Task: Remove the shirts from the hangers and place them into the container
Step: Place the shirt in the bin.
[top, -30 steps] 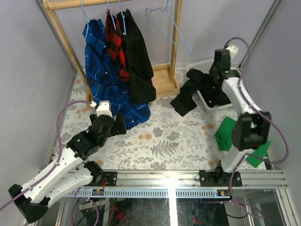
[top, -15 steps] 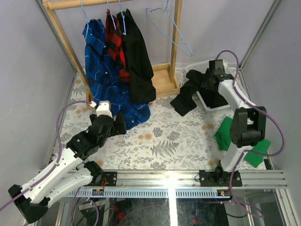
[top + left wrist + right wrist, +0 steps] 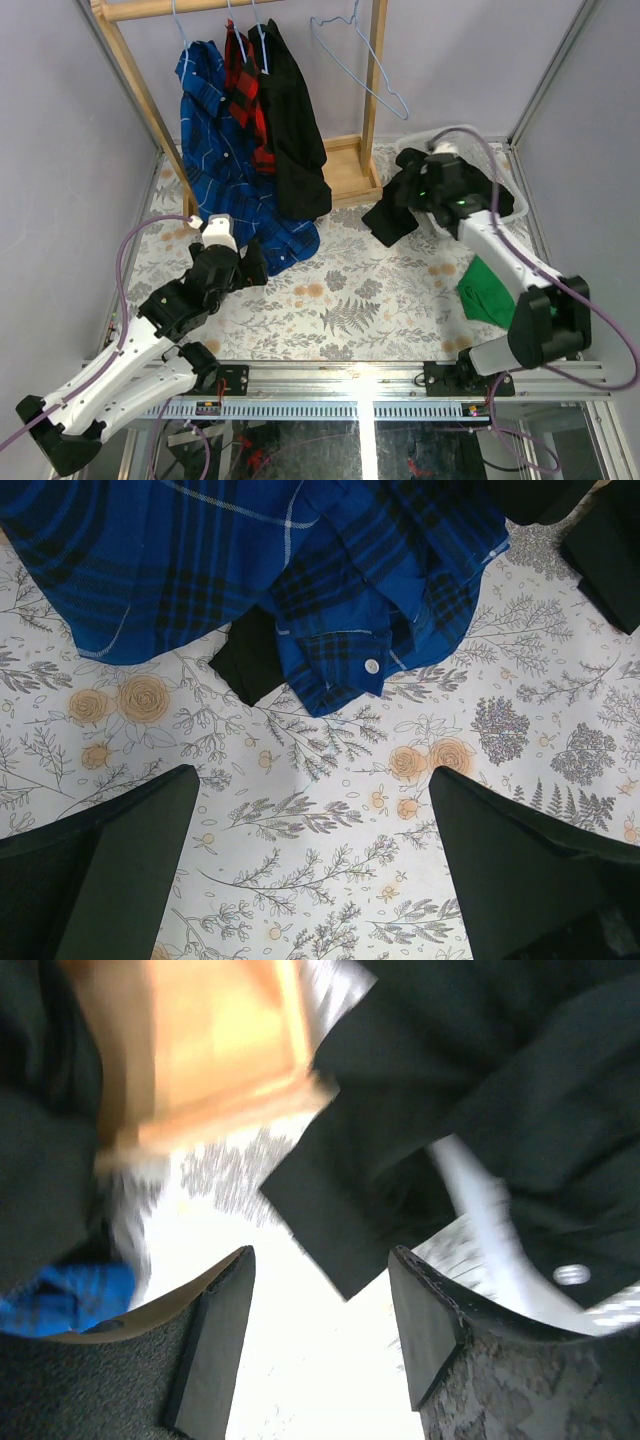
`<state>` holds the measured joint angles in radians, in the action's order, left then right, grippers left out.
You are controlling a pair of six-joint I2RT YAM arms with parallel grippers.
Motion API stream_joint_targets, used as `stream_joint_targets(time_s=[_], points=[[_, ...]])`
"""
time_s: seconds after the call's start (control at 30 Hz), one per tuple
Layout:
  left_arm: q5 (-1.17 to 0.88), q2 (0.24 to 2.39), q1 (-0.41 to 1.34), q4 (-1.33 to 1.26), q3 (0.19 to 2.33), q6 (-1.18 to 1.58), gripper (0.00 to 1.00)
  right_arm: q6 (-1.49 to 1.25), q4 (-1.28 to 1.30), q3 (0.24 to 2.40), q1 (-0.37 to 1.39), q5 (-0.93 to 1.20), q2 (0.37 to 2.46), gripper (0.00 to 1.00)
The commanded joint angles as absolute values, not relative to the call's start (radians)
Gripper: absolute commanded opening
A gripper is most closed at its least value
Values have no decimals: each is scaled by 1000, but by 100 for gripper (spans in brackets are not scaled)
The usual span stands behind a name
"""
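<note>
Black shirt (image 3: 392,218) is lying half over basket (image 3: 516,206) rim, half on surface (image 3: 350,300). Blue shirt (image 3: 215,150), red shirt (image 3: 243,95) and second black shirt (image 3: 292,135) are hanging, not yet taken down. Right pincer (image 3: 320,1300) is moving and still opening, left pincer (image 3: 312,780) is standing open, both empty.

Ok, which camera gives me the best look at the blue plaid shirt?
Top external: the blue plaid shirt hangs there in full, collar to hem. Left wrist shows only its lower hem close up; right wrist only a blurred blue scrap.
</note>
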<state>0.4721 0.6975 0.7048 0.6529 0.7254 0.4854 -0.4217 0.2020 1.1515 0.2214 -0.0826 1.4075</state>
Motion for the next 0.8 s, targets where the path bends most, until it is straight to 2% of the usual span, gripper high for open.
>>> stream_joint_targets(time_s=[0.0,0.23,0.53,0.7,0.77], points=[[490,680,700,658,757,488,100,-414,126,1111,391,-93,1518,64],[485,670,701,654,757,491,100,-406,66,1104,472,-157,1710,66],[497,655,699,640,745,497,100,-366,77,1229,506,-380,1877,77],[474,652,699,636,746,493,100,-401,145,1291,506,-445,1981,75],[461,645,699,633,746,490,100,-389,175,1312,506,-400,2017,66]])
